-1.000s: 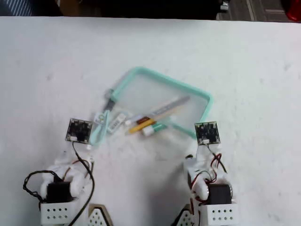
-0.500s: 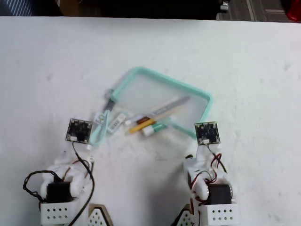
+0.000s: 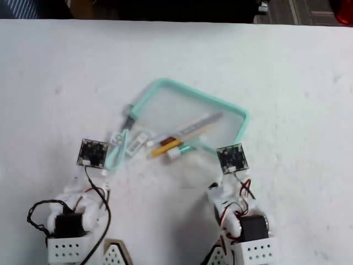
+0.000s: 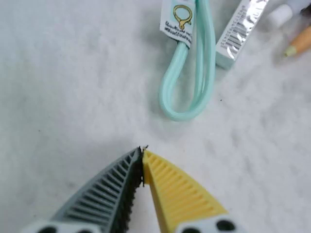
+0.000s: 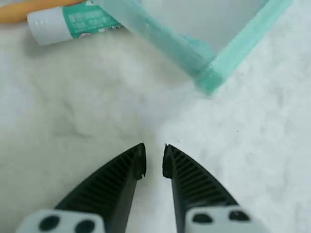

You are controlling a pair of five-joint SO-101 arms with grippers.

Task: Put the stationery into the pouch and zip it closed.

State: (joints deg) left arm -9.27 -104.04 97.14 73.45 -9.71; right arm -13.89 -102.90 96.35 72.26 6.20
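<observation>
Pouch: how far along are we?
Done: little. The orange pen and glue stick lie at the pouch edge, not clearly inside. In hand: nothing. The left gripper is shut and empty by the strap loop; the right gripper is open near a pouch corner. Left: push items in, zip.

The white table (image 3: 287, 66) carries a clear, mint-edged pouch (image 3: 193, 110) whose corner lies just ahead of the right pincer (image 5: 153, 158), with a white-and-green tube (image 5: 73, 22) and an orange pencil (image 3: 164, 147) beside that edge, and a mint strap loop (image 4: 187, 82) just ahead of the left pincer (image 4: 142, 155).
</observation>
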